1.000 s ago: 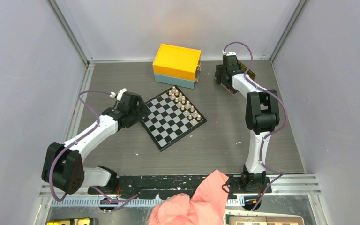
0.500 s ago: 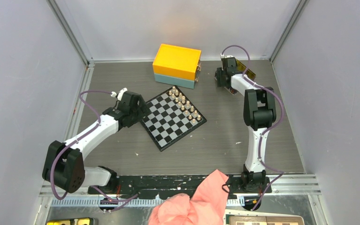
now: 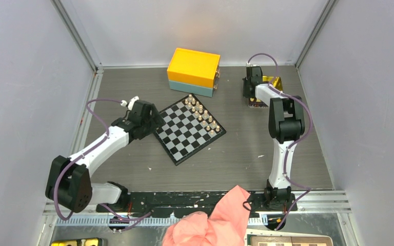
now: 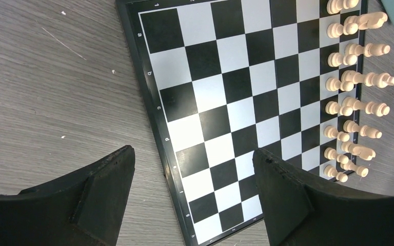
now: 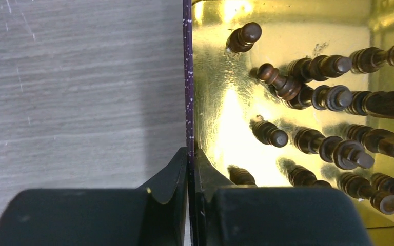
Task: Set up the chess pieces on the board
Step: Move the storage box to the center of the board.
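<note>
A grey worktop (image 3: 236, 154) seen from above, with two robot arms reaching in from the near edge. The board (image 3: 190, 130), a small black-and-white chessboard, lies turned at an angle near the middle, just in front of one yellow and teal box (image 3: 194, 72). The light chess pieces (image 4: 346, 84) stand along the board's far right edge in two rows. There seem to be sixteen, eight to a row, though the frame cuts off the last. The dark chess pieces (image 5: 318, 97) are all off the board, crowded inside one shiny gold tin (image 5: 225, 113) on the right side of the worktop, well apart from the board. At least a dozen show, but they overlap and run out of frame, so the full count is unclear. The right fingers (image 5: 177, 169) are pinched together on the tin's thin side wall, one inside and one outside. The left fingers (image 4: 115, 169) hover spread wide over the board's left edge, holding nothing. The pieces look like light, hard, smooth turned wood that would tip or roll easily. Each would probably be best pinched around its slim body from above. The tin looks light and likely to slide or tilt if pulled by its wall.
</note>
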`<state>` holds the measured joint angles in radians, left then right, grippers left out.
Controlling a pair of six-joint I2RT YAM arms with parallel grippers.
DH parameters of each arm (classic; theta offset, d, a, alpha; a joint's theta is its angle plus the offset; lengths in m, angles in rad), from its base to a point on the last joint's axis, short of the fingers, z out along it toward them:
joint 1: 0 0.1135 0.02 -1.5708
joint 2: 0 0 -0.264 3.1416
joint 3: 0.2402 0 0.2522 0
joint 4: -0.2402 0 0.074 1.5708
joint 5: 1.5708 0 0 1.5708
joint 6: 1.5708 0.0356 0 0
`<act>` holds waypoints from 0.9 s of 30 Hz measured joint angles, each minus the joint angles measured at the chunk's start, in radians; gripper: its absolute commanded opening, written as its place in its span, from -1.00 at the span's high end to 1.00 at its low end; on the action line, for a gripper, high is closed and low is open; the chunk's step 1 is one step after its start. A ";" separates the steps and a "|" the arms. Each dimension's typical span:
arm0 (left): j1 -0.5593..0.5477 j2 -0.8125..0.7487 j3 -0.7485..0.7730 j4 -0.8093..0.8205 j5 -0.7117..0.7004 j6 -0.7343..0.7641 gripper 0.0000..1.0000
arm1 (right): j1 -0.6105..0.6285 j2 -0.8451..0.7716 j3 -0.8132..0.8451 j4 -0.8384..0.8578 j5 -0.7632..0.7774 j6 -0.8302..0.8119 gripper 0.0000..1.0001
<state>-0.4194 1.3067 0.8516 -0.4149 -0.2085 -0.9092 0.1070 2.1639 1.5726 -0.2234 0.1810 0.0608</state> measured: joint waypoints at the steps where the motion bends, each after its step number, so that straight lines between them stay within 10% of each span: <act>1: 0.000 -0.007 -0.001 -0.004 0.000 0.000 -0.71 | 0.002 -0.009 -0.012 0.002 -0.001 0.006 0.81; 27: 0.000 -0.281 -0.088 -0.102 0.000 0.009 -0.67 | 0.347 -0.393 -0.507 -0.026 0.136 0.219 0.99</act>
<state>-0.4194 1.0260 0.7639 -0.5171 -0.2085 -0.9001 0.4541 1.7714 1.0657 -0.2493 0.3168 0.2802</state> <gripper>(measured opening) 0.836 0.095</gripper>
